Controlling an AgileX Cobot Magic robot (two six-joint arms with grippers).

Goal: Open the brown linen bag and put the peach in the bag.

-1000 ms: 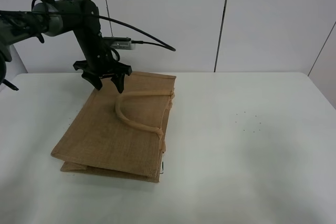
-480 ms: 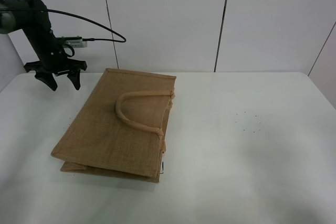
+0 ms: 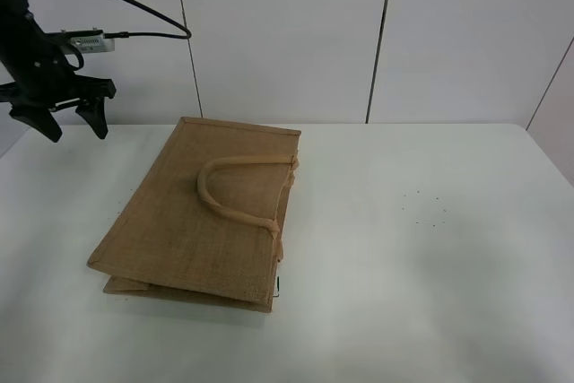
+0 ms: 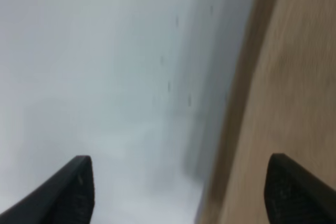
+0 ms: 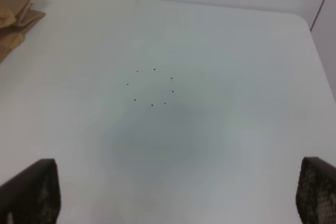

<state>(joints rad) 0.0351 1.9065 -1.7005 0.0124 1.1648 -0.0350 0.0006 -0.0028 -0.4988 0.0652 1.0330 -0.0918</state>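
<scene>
Left gripper (image 3: 57,123) wide apart, empty, beside brown linen bag (image 3: 202,213); right gripper (image 5: 176,192) likewise.

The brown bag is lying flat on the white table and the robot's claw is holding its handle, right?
Not quite. The brown linen bag does lie flat on the white table, but the left gripper holds nothing; the exterior high view shows it open, off beyond the bag's far-left corner.

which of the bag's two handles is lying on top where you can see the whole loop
The upper handle, arching flat across the brown linen bag's top face. The other handle only peeks out along the bag's right edge, mostly hidden underneath.
</scene>
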